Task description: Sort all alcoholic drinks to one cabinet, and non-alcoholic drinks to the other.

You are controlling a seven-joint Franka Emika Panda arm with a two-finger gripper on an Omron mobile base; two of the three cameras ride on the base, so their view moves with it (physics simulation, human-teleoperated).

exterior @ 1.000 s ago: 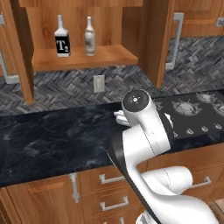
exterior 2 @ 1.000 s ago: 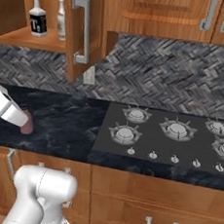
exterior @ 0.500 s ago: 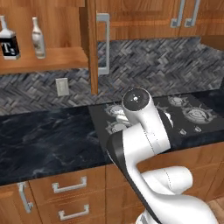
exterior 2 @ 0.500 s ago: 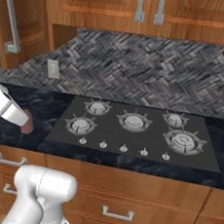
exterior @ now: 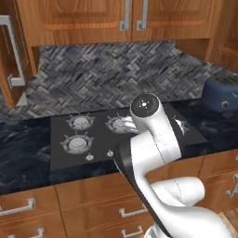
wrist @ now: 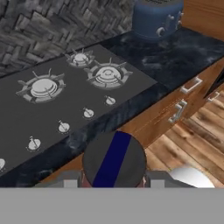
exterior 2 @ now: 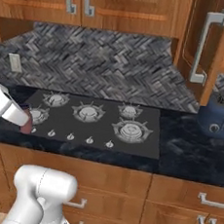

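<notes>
Jaws grip one dark-capped pink bottle point(wrist: 113, 161) over five-burner hob point(wrist: 26, 113), beside one toaster point(wrist: 157, 17)

Black five-burner cooktop point(exterior: 93, 135) set into dark marbled counter point(exterior: 28, 153), white arm point(exterior: 153, 144) rising in front of its right half. Blue toaster point(exterior: 223, 93) at far right (partly cut off). Wooden cabinets point(exterior: 83, 21) above grey herringbone backsplash point(exterior: 102, 69).

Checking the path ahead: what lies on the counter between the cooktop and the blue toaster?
Only bare dark counter separates the cooktop from the toaster; the right base view shows it best.
</notes>
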